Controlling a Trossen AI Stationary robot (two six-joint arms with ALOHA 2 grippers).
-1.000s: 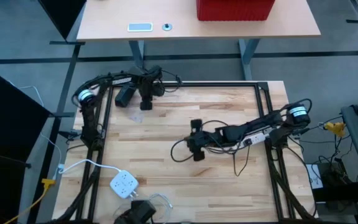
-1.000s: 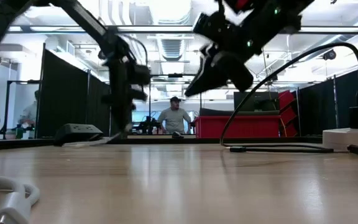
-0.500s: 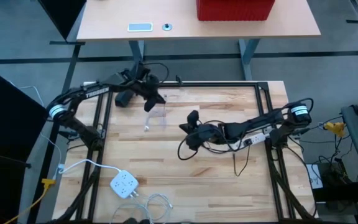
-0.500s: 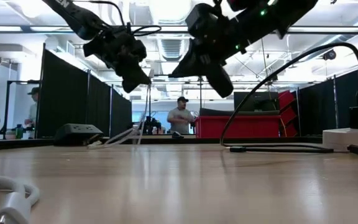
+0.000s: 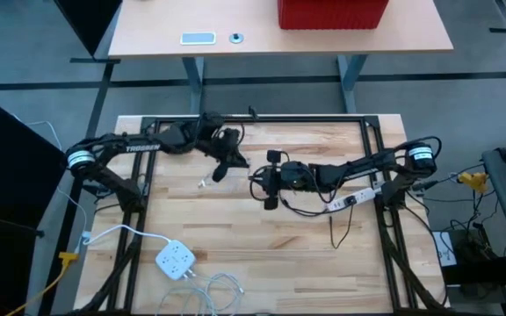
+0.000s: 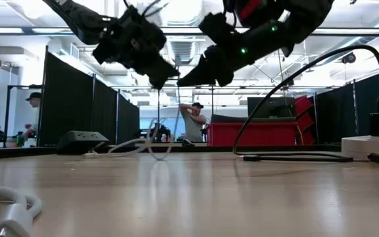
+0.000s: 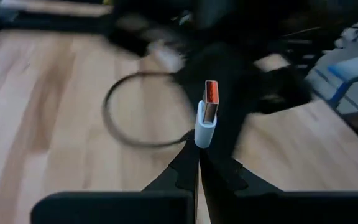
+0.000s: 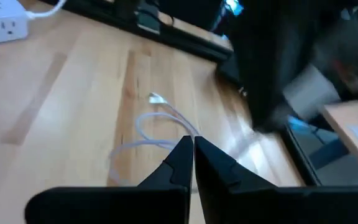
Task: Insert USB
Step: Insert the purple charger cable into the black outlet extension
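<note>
USB plug (image 7: 207,113), white with an orange tongue, stands up between the closed fingers of the left gripper (image 5: 227,161), held above the wooden table (image 5: 235,246). Its white cable (image 6: 151,143) hangs down from that gripper to the wood. The right gripper (image 5: 264,182) is just beside the left one, both raised in the air; its fingers are pressed together, and I cannot tell if they hold anything.

To do this step well, I think the plug must be turned so its flat face matches the port, then pushed straight, without bending the cable.

A white power strip (image 5: 175,260) lies well apart from both grippers, at the near edge. Beyond the table are dark partitions, a red box (image 5: 332,12) on another desk, and a person (image 6: 192,125) standing far behind.
</note>
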